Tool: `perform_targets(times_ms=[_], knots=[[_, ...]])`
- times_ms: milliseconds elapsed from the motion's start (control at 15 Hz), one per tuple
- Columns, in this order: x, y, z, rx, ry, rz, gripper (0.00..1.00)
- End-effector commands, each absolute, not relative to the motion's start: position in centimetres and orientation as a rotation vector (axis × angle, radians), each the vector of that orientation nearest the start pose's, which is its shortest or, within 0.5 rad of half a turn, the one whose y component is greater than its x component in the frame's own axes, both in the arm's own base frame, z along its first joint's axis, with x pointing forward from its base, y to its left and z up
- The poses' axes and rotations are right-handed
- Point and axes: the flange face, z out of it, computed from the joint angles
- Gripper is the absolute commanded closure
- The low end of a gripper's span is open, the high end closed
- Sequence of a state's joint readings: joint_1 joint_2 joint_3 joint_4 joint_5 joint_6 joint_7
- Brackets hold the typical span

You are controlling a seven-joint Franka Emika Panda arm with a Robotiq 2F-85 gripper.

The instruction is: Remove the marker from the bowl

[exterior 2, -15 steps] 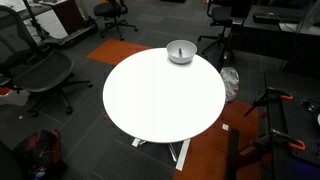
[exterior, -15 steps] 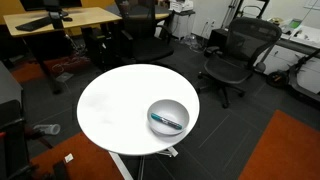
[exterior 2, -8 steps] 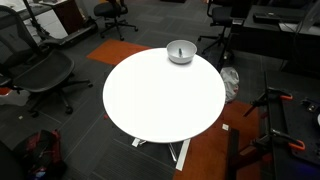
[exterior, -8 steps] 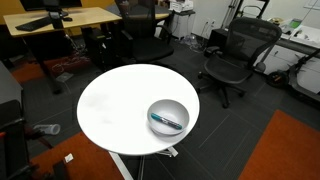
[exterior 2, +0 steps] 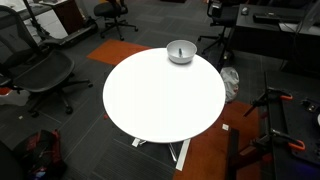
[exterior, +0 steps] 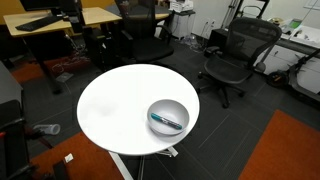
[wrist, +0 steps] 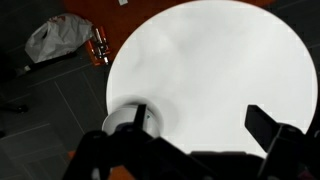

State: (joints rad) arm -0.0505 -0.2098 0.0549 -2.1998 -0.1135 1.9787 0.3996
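Office, round white table: marker lies in bowl near table's edge, gripper high above table, jaws spread, approach already under way; next move probably means descending over bowl.

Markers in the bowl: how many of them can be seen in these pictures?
1. The marker lies inside the bowl, which stands near the edge of the round white table. No other marker shows on the table.
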Motion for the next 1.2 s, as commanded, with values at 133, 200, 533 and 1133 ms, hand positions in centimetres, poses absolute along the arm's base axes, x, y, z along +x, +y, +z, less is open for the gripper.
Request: perform_targets(times_ms=[133,200,533,1133], knots=[[53.2,-8.1,46.4,-3.036,0.999,-0.181,0.00],[53.9,-9.3,46.0,-3.007,1.063,-0.202,0.00],[57.7,-14.8,42.4,-2.843,1.379,-0.245,0.00],[62.2,-19.8,32.9,-2.679,1.602,-0.196,0.00]])
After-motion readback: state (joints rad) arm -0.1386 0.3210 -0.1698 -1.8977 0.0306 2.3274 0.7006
